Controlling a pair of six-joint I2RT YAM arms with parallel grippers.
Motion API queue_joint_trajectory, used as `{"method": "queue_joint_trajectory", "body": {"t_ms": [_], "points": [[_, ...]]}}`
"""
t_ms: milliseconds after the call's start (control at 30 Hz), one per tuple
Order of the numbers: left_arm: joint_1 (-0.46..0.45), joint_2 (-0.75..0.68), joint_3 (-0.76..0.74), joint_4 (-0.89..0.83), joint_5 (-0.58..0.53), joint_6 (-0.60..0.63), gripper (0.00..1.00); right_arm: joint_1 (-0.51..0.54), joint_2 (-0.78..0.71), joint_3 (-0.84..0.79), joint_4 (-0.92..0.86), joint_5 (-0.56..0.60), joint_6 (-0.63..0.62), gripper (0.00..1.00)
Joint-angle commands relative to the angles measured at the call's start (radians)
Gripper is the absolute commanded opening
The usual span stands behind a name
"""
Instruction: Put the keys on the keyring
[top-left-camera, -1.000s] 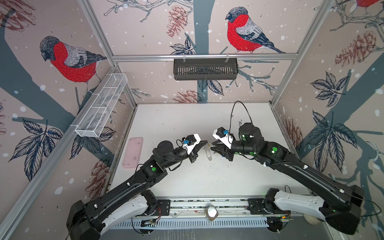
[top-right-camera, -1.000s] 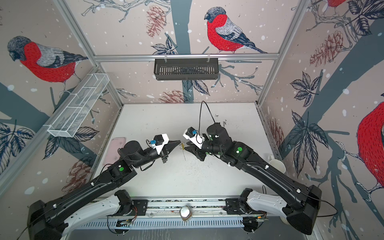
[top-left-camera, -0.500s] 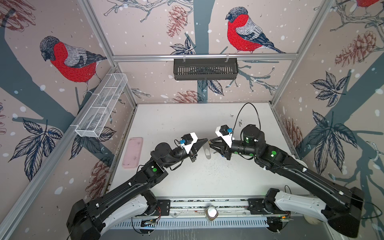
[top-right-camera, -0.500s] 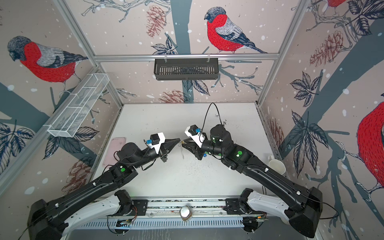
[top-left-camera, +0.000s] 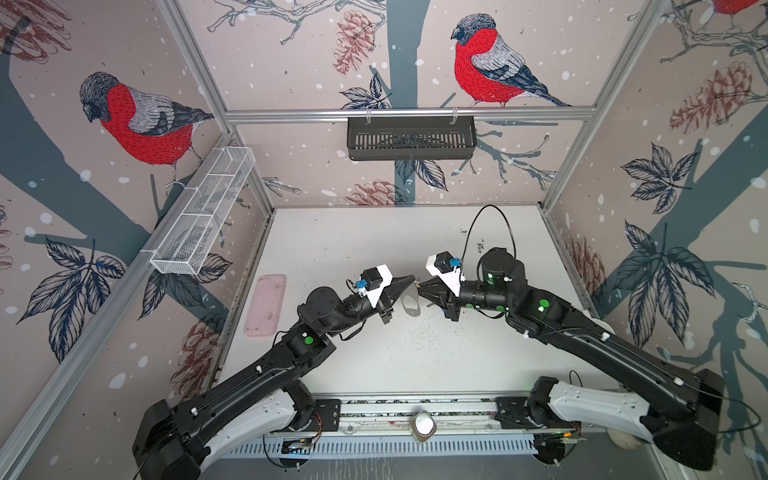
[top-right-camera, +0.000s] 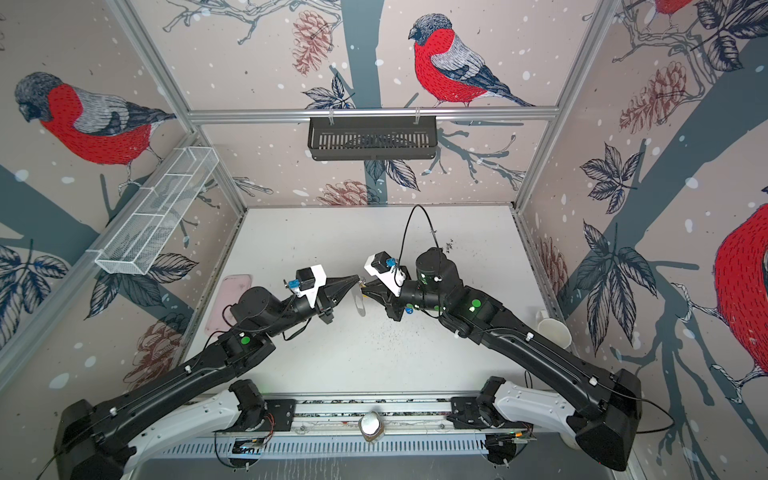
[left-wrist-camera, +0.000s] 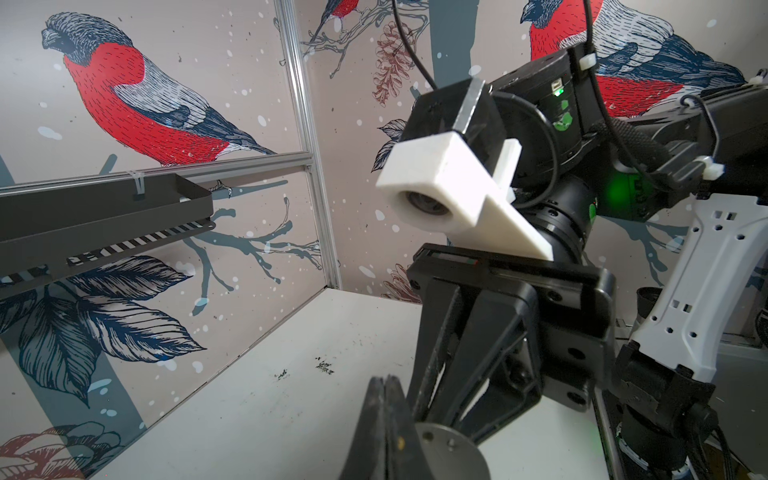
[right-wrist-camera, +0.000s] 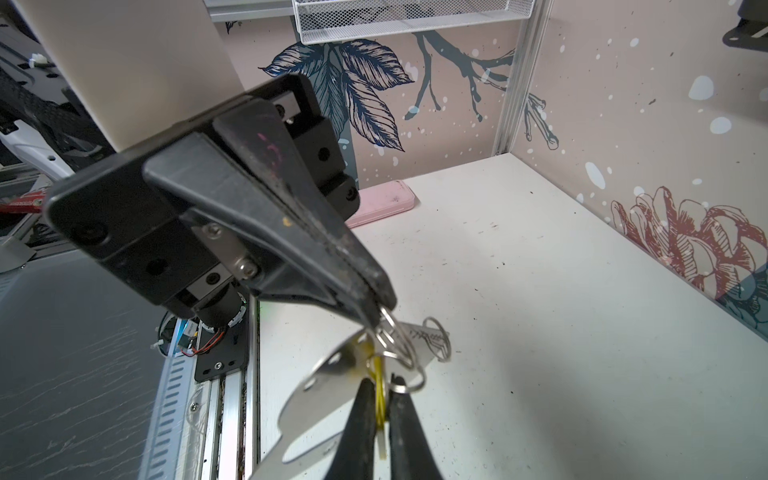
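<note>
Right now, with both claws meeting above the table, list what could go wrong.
1. The left claw pinches only a thin ring at its very tip, with the keyring plate apparently hanging below: it may slip and drop.
2. The right claw grips the yellow-tagged key edge-on, so it could twist during threading.
3. Both tips nearly touch in both top views; a small misalignment may make them collide.

White speckled table (top-left-camera: 415, 365), pink rectangular tray (top-left-camera: 266, 305) flat near its left edge
</note>
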Motion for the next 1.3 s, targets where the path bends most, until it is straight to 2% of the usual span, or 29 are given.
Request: {"method": "queue_joint_trajectory", "body": {"t_ms": [0, 233, 433, 533, 667, 900, 1267], "points": [[0.0, -0.002, 0.0, 0.07, 0.015, -0.006, 0.0, 0.011, 0.01, 0.013, -0.027, -0.03, -0.032, 0.07], [0.001, -0.001, -0.001, 0.073, 0.013, -0.004, 0.0, 0.029, 0.017, 0.023, -0.064, -0.032, -0.059, 0.07], [0.001, -0.003, -0.006, 0.074, 0.013, -0.004, 0.0, 0.029, -0.001, 0.02, -0.071, 0.031, -0.052, 0.21], [0.001, -0.011, -0.011, 0.079, 0.012, -0.004, 0.0, 0.029, -0.025, 0.014, -0.071, 0.074, -0.047, 0.32], [0.002, -0.025, -0.018, 0.085, 0.016, -0.004, 0.0, 0.012, -0.071, -0.006, -0.054, 0.117, -0.032, 0.36], [0.001, -0.023, -0.023, 0.077, 0.037, -0.001, 0.0, -0.013, -0.13, -0.008, -0.02, 0.096, -0.025, 0.36], [0.001, -0.008, -0.012, 0.057, 0.112, 0.002, 0.0, -0.015, -0.055, 0.023, -0.005, 0.002, -0.066, 0.23]]}}
